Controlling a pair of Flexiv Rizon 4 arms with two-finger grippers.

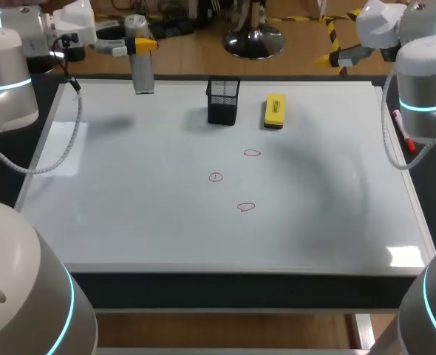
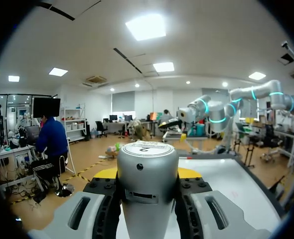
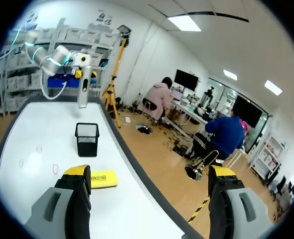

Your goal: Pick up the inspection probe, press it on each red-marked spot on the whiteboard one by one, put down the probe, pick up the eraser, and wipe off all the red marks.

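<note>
White and glossy, the whiteboard (image 1: 129, 207) covers nearly all of the dark-edged bench (image 1: 203, 290) and shows soft reflections of the ceiling lights. Three small red marks are drawn near its middle: one ring (image 1: 252, 153) farthest back, one (image 1: 216, 177) with a stroke inside it, and one (image 1: 246, 207) nearest the front. Behind them stands a black mesh cup (image 1: 223, 101), and just beside it lies the yellow eraser (image 1: 275, 111), whose dark print is too small to read. The left hand (image 1: 138, 46) is clamped on the grey inspection probe (image 1: 142, 66), held upright over the board's far left edge; its round cap carries a small printed label. The right hand (image 3: 149, 172) hangs off the far right corner, fingers wide apart.
</note>
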